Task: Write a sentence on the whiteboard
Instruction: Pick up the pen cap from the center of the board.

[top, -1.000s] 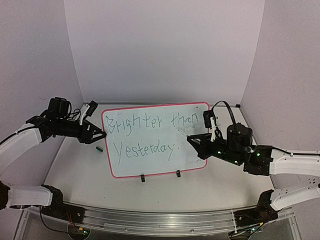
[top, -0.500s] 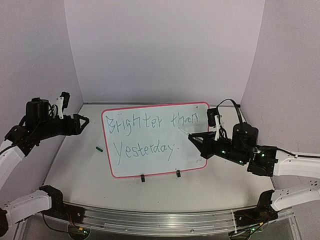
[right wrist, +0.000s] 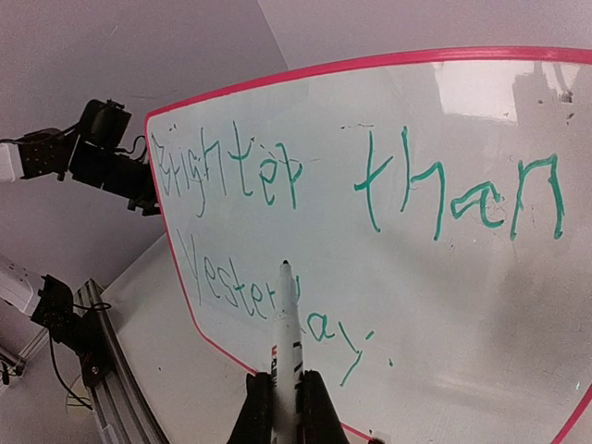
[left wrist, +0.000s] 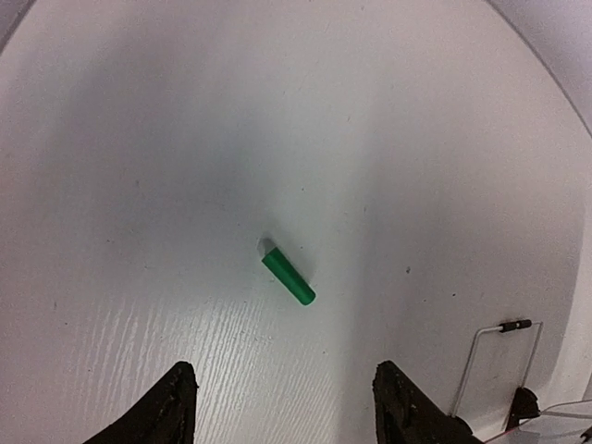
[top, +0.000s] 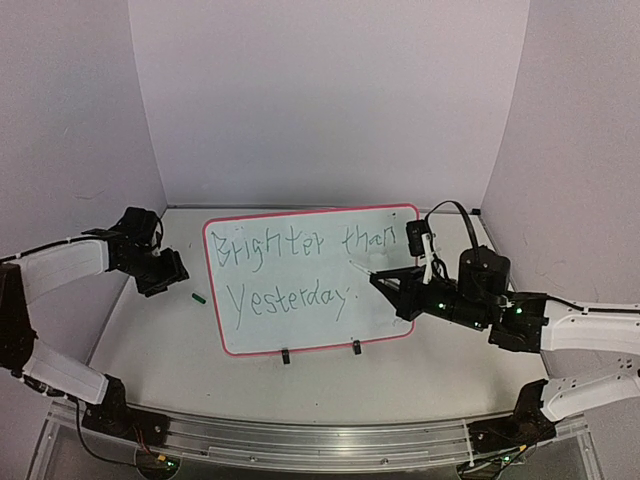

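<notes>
The whiteboard (top: 385, 305) with its red-pink frame lies on the table between my arms. The sentence (top: 300, 246) is in green letters, "Brighter than" over "Yesterday". My right gripper (top: 388, 284) is shut on a white marker (top: 362, 271), also seen as the marker (right wrist: 287, 324) in the right gripper (right wrist: 285, 381). Its tip hovers near the right end of "Yesterday" on the whiteboard (right wrist: 462, 305); contact cannot be told. My left gripper (top: 163, 274) is left of the board, pointing down. It shows open and empty in the left wrist view (left wrist: 282, 381), above a green cap (left wrist: 288, 277).
The green cap (top: 198, 297) lies on the table just off the board's left edge. Two black clips (top: 285, 356) (top: 355, 347) sit on the board's near edge. A thin wire loop (left wrist: 504, 356) shows at the right of the left wrist view. Pale walls enclose three sides.
My left gripper left the board's left edge, swung back to the left, then came down over the green cap. The right gripper with the marker edged slightly left over the board.
</notes>
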